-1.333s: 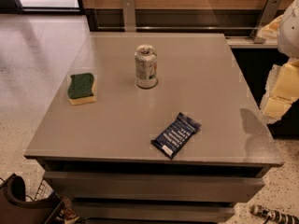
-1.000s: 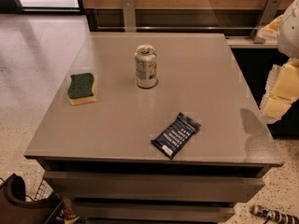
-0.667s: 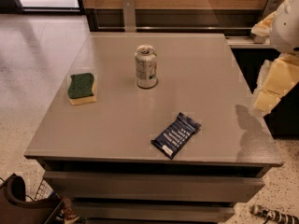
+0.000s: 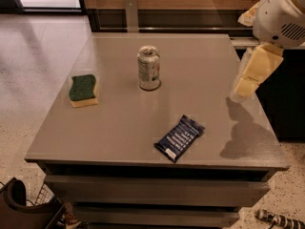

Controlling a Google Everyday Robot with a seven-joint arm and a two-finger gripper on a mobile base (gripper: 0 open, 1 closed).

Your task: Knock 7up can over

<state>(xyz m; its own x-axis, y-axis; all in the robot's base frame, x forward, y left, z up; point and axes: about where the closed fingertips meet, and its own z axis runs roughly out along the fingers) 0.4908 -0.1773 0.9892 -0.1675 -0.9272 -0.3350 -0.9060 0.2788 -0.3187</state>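
Gripper (image 4: 250, 75) hangs over the table's (image 4: 119, 128) right edge, touching nothing; it is fully open. Can (image 4: 149, 68) stands upright toward the far edge.

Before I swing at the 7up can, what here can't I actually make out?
Camera view, all of it:
- The arm above the gripper, near the table's right edge, is cut off by the frame's top-right corner.
- The 7up can: lettering too small to read; far side faces away.
- Print on the dark blue wrapper: too small to read.
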